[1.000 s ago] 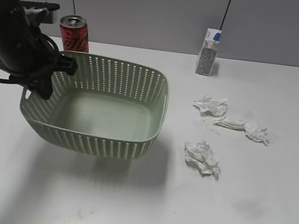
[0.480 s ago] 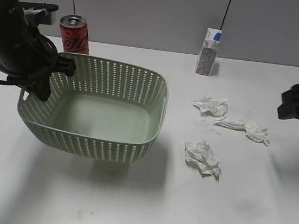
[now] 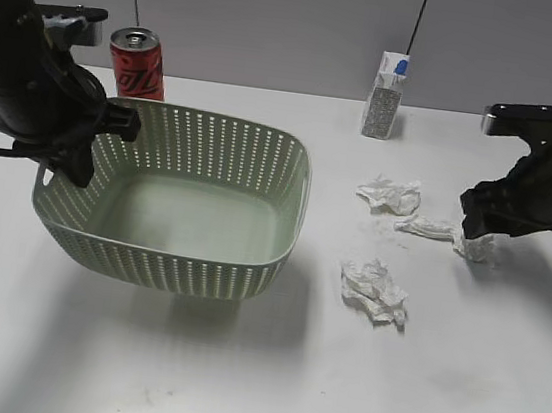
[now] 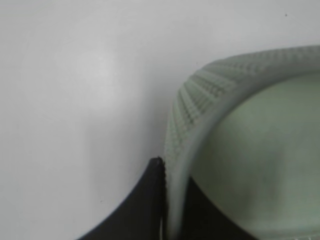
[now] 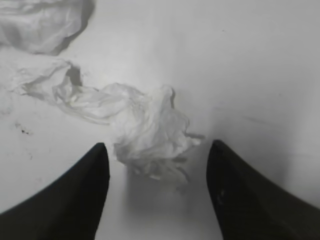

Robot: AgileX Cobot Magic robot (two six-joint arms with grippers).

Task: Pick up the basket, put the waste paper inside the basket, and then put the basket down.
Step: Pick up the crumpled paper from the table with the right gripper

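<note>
The left gripper [image 3: 87, 148] is pinching the basket [image 3: 190, 211] wall, holding it tilted above the tabletop [image 3: 234, 383], while the right gripper [image 5: 157, 165], spread wide over the elongated waste paper [image 5: 145, 127] (right of the basket), should probably descend centred before closing.

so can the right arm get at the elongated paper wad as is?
Likely yes. The right pincer is open, with the wad's bulky end between its fingers and bare table under the fingertips.
</note>
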